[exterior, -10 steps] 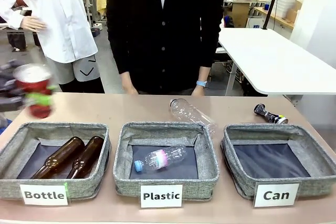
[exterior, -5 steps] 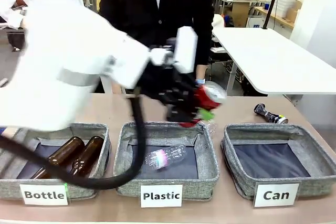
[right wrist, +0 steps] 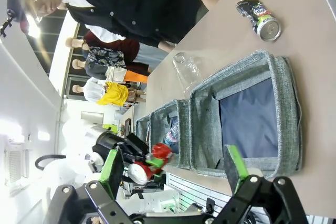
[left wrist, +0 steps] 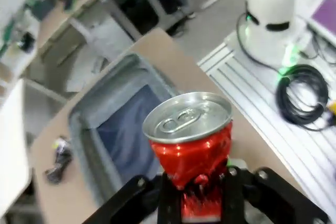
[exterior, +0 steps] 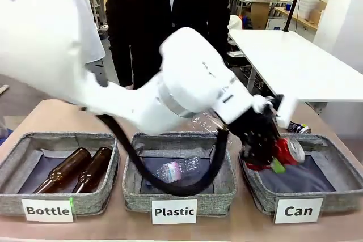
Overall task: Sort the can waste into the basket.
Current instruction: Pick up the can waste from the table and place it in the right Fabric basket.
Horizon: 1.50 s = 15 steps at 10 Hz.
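Swinging in from its own far side, the left arm has crossed over the Plastic basket (exterior: 228, 181) and now has the left claw (exterior: 267, 158) at the Can basket (exterior: 334, 199). That claw is clamped on the crushed body of the red can (exterior: 287, 151).

In the left wrist view the red can (left wrist: 190, 141) stands out straight ahead of the left claw (left wrist: 198, 195), its long axis across the fingers and its silver top out to one side of the claw. The Can basket (left wrist: 86, 150) lies ahead of that claw and below it, off to one side of the can's top. From the front the can hangs over the basket's lining, just inside the wall nearest the arm, so a release should drop it in.

A dark can (exterior: 292, 124) lies on the counter (exterior: 113, 118) beyond the basket, past the left claw. The right claw (right wrist: 173, 169) is spread wide and holds nothing. It faces that basket (right wrist: 286, 114) and the dark can (right wrist: 260, 17), so I judge it the better placed for that one.
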Each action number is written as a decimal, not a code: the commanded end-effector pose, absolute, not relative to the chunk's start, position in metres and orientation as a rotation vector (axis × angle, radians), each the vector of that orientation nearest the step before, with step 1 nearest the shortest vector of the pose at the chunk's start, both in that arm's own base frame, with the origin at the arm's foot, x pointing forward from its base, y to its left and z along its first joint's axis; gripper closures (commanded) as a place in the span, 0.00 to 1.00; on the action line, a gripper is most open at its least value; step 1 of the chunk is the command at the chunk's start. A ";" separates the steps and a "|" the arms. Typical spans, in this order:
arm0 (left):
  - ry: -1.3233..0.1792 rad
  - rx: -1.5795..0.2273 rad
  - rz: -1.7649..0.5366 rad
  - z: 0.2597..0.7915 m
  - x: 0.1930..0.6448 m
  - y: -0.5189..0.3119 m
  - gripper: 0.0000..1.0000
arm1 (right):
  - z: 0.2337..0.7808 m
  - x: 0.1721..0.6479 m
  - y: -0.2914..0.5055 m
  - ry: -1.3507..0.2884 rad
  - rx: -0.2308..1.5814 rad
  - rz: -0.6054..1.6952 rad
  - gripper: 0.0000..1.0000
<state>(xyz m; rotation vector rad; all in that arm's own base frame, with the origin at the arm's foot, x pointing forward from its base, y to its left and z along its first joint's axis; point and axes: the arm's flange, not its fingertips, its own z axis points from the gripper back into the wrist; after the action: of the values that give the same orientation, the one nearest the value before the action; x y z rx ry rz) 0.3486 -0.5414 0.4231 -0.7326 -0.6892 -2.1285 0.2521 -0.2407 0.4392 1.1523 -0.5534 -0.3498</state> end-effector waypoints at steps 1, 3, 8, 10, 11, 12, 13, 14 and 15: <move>-0.706 -0.721 -2.194 0.435 0.364 -0.587 0.74 | 0.440 0.254 -0.243 -0.585 1.165 -0.332 0.00; -0.740 -0.692 -2.191 0.439 0.369 -0.617 0.74 | 0.440 0.254 -0.243 -0.585 1.165 -0.332 0.00; -0.683 -0.552 -2.065 0.420 0.379 -0.601 0.73 | 0.440 0.254 -0.243 -0.585 1.165 -0.332 0.00; -0.612 -0.576 -1.981 0.417 0.383 -0.614 0.73 | 0.440 0.254 -0.243 -0.585 1.165 -0.332 0.00; -0.587 -0.571 -1.963 0.417 0.384 -0.616 0.73 | 0.440 0.254 -0.243 -0.585 1.165 -0.332 0.00; -0.574 -0.561 -1.963 0.416 0.387 -0.616 0.73 | 0.440 0.254 -0.243 -0.585 1.165 -0.332 0.00; -0.578 -0.556 -1.952 0.413 0.392 -0.617 0.73 | 0.439 0.252 -0.241 -0.554 1.153 -0.350 0.00; -0.595 -0.578 -1.944 0.412 0.395 -0.618 0.73 | 0.460 0.230 -0.270 -0.546 1.026 -0.357 0.00; -0.599 -0.577 -1.944 0.411 0.395 -0.618 0.73 | 0.466 0.215 -0.287 -0.494 0.969 -0.391 0.00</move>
<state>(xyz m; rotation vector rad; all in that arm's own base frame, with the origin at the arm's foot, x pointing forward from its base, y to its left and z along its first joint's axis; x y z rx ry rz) 0.3935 -0.6121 0.4069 -0.5699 -0.5987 -1.9457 0.2319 -0.2679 0.4521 1.0424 -0.5433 -0.3682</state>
